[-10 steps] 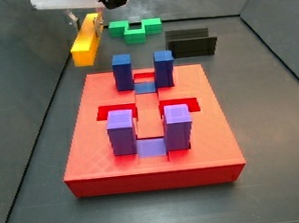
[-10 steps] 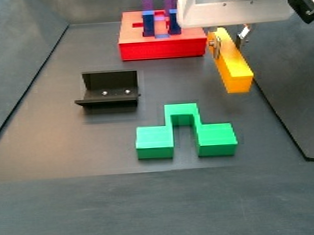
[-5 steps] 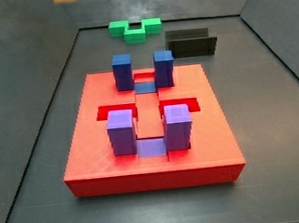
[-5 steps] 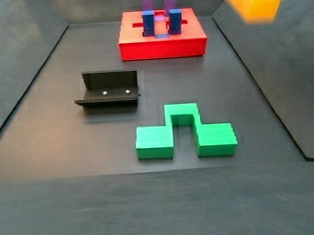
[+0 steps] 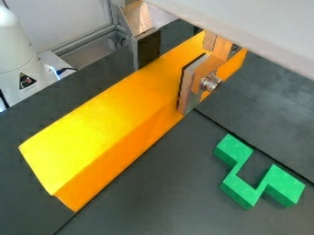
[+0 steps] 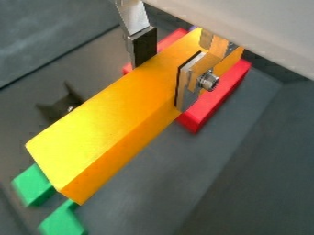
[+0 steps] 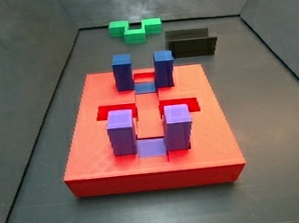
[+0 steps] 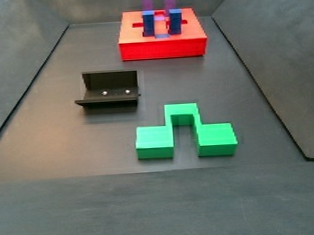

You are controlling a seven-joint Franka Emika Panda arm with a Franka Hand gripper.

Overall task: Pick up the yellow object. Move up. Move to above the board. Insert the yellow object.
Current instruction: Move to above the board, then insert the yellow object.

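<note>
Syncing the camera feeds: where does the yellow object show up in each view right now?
Wrist view: yellow object fills the middle, clamped by the gripper fingers, green block below.
Wrist view: yellow object runs diagonally, gripper on it, board behind.
Side view: not in it; board centre.
Side view: not in it; board at the back.
Shared landmark: green block.

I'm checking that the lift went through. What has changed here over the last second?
The gripper carried the yellow object upward: a second ago both showed low beside the board in both side views, half a second ago only the bar's end showed at the top edge, and now both are out of those views. The jaws stay shut on the bar. The board, green block and fixture stayed put.
</note>
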